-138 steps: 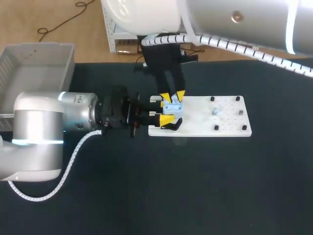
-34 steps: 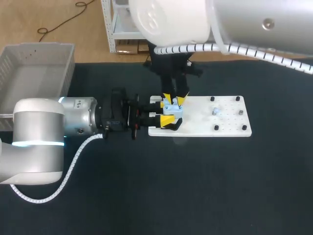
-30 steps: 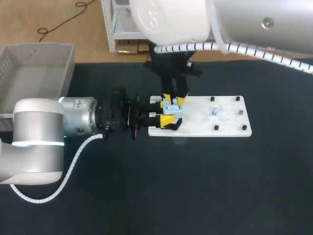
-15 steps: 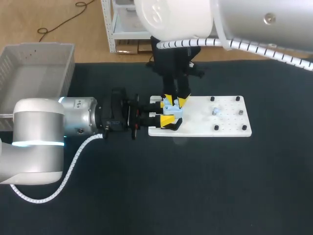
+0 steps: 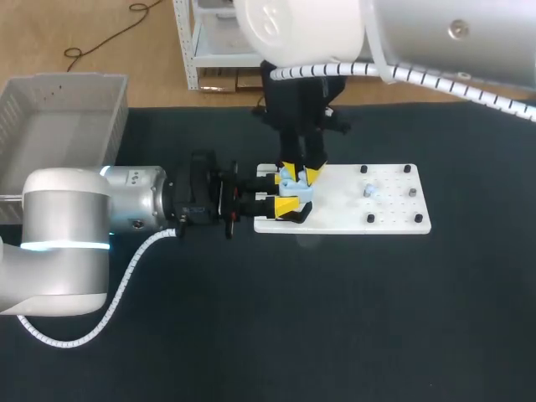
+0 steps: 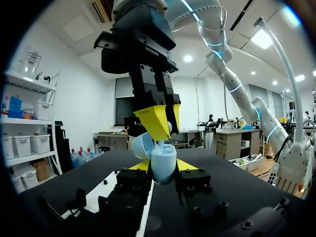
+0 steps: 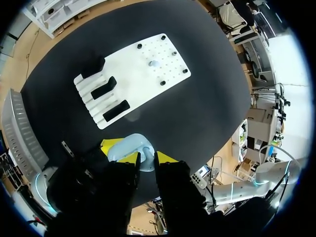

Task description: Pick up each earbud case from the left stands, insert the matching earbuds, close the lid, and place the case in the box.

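Head view: the left arm [image 5: 67,218] lies across the dark tabletop [image 5: 335,318] toward the white board [image 5: 394,209]; a pale blue case [image 5: 295,194] sits over the board's left end, with the right fingers [image 5: 312,174] just above it; a grey box [image 5: 67,81] stands at the far left corner.

Left wrist view: the left fingers [image 6: 189,164] pinch the rounded, glossy case from both sides, its lid tipped open; the right fingers, nearly together, pinch a small white earbud [image 6: 160,143] over the opening.

Right wrist view: the case lies right under the right fingers; three black stands [image 7: 109,87] line one end of the board.
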Tool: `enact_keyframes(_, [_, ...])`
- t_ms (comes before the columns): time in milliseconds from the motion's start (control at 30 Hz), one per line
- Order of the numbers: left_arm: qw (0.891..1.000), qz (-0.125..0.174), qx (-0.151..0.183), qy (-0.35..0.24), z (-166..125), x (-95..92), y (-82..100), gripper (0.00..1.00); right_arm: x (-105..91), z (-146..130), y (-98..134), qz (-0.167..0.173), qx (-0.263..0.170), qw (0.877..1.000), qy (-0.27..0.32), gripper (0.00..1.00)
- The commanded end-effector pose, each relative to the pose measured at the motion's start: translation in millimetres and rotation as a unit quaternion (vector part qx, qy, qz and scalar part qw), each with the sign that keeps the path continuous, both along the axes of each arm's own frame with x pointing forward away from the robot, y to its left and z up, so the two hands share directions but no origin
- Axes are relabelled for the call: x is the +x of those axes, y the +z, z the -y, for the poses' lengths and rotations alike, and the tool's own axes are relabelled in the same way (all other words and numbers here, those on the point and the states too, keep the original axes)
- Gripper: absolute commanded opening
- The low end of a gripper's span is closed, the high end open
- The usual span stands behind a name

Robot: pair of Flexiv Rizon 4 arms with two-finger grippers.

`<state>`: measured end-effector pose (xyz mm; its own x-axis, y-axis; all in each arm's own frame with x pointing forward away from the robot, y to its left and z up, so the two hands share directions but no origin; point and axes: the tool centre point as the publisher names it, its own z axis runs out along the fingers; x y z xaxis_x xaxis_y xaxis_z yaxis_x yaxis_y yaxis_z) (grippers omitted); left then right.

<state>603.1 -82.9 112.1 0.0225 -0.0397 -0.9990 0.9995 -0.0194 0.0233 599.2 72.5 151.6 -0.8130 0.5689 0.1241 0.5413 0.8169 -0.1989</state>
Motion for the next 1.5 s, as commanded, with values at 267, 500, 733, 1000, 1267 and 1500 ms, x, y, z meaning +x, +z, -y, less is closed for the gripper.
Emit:
enact_keyframes(267, [1.0,0.001,-0.001,0.003,0,-1.6,-0.1,0.0,5.6,2,-5,-0.009,0.0,1.0,-0.005,0.0])
enact_keyframes(500, [1.0,0.001,-0.001,0.003,0,-1.6,-0.1,0.0,5.6,1,-4,-0.011,0.012,1.0,-0.007,0.61])
enact_keyframes(733, [1.0,0.001,-0.001,0.003,0,-1.6,-0.1,0.0,-3.3,2,7,0.003,0.038,0.999,0.0,0.75])
enact_keyframes(1000, [1.0,0.001,-0.001,0.003,0,-1.6,-0.1,0.0,-20.5,33,30,0.062,0.114,0.991,0.044,0.67])
enact_keyframes(1267, [1.0,0.001,-0.001,0.003,0,-1.6,-0.1,0.0,-34.3,67,40,0.155,0.147,0.966,0.145,0.67])
enact_keyframes(1500, [1.0,0.001,-0.001,0.003,0,-1.6,-0.1,0.0,-31.1,84,32,0.163,0.158,0.952,0.205,0.74])
